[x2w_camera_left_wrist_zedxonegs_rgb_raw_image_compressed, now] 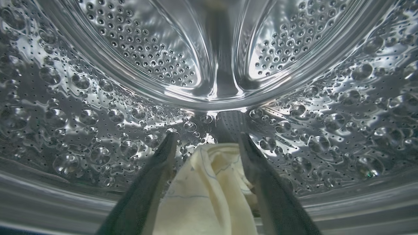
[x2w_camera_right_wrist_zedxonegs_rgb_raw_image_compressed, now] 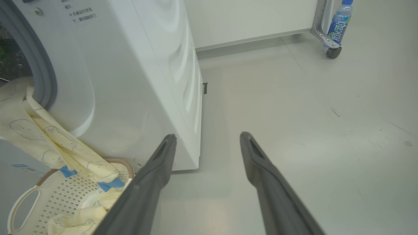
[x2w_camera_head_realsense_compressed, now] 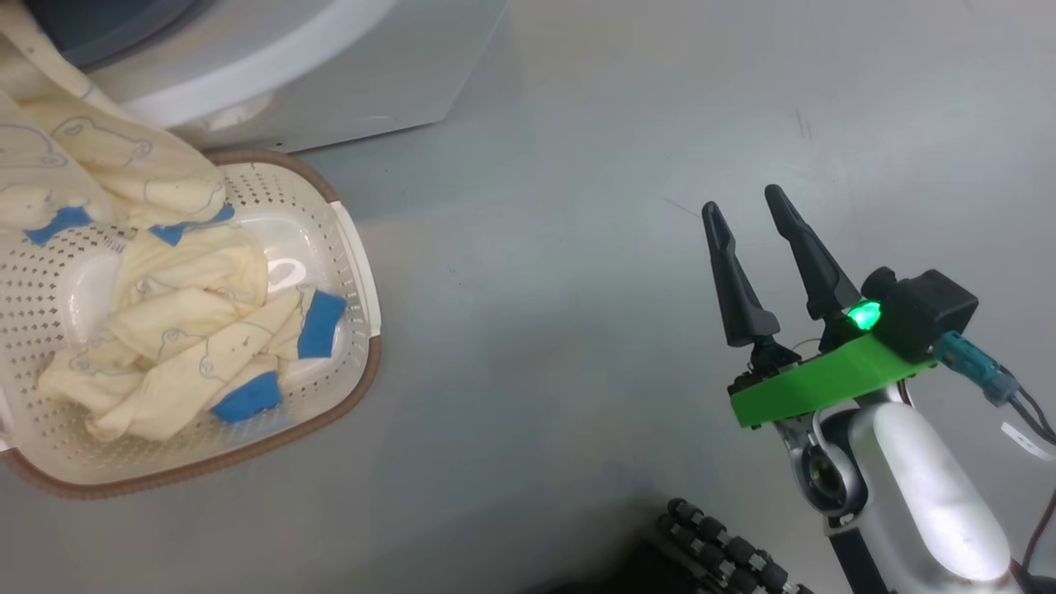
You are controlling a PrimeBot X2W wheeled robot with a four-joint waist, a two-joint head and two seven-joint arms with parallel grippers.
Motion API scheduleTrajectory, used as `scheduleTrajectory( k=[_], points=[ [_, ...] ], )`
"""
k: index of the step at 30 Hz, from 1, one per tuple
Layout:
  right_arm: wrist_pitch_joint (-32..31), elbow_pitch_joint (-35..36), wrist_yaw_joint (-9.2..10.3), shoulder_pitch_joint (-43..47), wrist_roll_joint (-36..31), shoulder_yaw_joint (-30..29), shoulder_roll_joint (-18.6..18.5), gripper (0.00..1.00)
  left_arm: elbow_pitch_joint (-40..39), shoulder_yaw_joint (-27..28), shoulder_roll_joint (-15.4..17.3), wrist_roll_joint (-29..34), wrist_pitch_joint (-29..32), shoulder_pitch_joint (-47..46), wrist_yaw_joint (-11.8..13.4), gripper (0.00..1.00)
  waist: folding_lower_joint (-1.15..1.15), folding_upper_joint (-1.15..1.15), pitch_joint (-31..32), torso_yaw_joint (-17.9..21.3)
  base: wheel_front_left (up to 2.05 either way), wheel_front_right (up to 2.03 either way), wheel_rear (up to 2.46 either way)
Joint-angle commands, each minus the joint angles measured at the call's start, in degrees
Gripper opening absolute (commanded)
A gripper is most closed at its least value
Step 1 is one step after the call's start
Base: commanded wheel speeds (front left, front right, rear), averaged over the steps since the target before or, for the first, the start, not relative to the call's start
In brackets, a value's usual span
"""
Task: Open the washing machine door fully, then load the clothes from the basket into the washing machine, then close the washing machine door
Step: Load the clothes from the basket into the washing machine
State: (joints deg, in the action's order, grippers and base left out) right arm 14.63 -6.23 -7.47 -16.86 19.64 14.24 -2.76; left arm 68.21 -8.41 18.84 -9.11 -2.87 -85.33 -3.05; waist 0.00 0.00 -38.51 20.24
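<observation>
Big white front-load washing machine [x2w_camera_right_wrist_zedxonegs_rgb_raw_image_compressed: 130,81] w/ cream perforated plastic basket [x2w_camera_head_realsense_compressed: 280,194] at its front; pale cream-yellow clothes w/ blue patches [x2w_camera_head_realsense_compressed: 190,305] trail from its opening down into basket. Left gripper [x2w_camera_left_wrist_zedxonegs_rgb_raw_image_compressed: 205,140] inside steel drum [x2w_camera_left_wrist_zedxonegs_rgb_raw_image_compressed: 81,107], fingers spread either side of cloth end; right gripper [x2w_camera_head_realsense_compressed: 742,199] spread, empty, over floor [x2w_camera_head_realsense_compressed: 577,330].

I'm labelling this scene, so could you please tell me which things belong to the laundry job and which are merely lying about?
Job: washing machine, steel drum, clothes, basket.
Lying about: drink bottle, wheeled metal frame.
</observation>
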Motion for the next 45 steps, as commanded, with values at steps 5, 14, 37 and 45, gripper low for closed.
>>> scheduleTrajectory(
  k=[5,14,37,45],
  points=[
    [0.4,1.2,-0.02,1.1,0.1,0.2,-0.1,1.0,-0.1,-0.3,1.2,-1.0,1.3,-1.0,0.2,1.0,0.0,0.0,0.8,-0.3,0.0,0.0,0.0],
    [0.4,1.3,-0.02,1.1,-0.1,-0.4,-0.1,1.0,0.7,-0.7,-0.7,-2.0,0.6,-0.1,0.7,1.0,0.0,0.0,2.3,-1.8,0.0,0.0,0.0],
    [0.4,1.6,-0.02,1.1,-3.5,-4.3,-0.1,1.0,-3.2,-1.6,-7.4,-5.8,-10.1,9.8,-1.5,1.0,0.0,0.0,6.3,-8.8,0.0,0.0,0.0],
    [0.4,2.0,-0.02,1.4,-4.4,-5.7,-0.1,1.0,-10.5,-1.5,-8.8,-7.0,-11.7,17.5,-1.6,1.0,0.0,0.0,7.0,-10.9,0.0,0.0,0.0]
  ],
)
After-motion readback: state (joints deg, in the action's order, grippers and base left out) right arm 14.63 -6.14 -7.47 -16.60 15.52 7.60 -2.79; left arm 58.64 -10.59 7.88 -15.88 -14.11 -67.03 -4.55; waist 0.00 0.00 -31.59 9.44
